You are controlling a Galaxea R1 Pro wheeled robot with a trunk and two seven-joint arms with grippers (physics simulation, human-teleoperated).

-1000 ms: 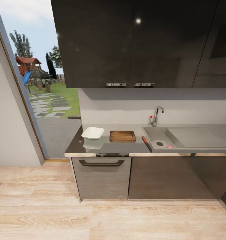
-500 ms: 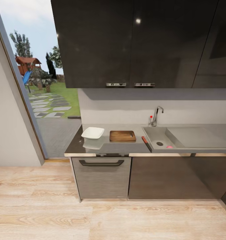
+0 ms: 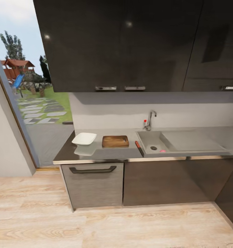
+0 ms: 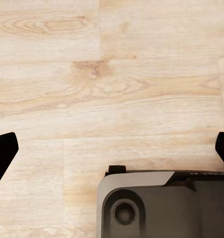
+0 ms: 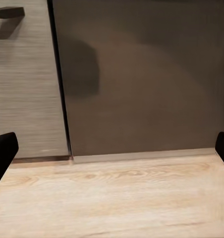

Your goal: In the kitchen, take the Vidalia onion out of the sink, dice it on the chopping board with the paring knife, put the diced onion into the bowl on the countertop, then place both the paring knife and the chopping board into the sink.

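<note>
Since half a second ago the head camera has swung right, so the whole kitchen sits further left in the picture; the things on the worktop keep their places relative to each other. Nearest, the left gripper (image 4: 112, 148) hangs over the pale wooden floor (image 3: 95, 224) with its dark fingertips (image 4: 3, 151) spread wide apart and nothing between them, above part of the robot's grey base (image 4: 161, 206). The right gripper (image 5: 112, 148) is likewise spread wide and empty, facing the dark lower cabinet door (image 5: 141, 74) beside a grey drawer front (image 5: 23, 84). Further off, on the countertop (image 3: 95, 153), the white bowl (image 3: 84, 138) stands near the left end, the chopping board (image 3: 115, 141) just beside it, apart. The paring knife (image 3: 139, 148) lies between board and sink (image 3: 185, 141), by the basin's edge. The Vidalia onion (image 3: 162, 151) rests in the basin near the round drain (image 3: 153, 148). Behind stands the chrome tap (image 3: 150, 119), and above hang dark wall cabinets (image 3: 130, 44).
</note>
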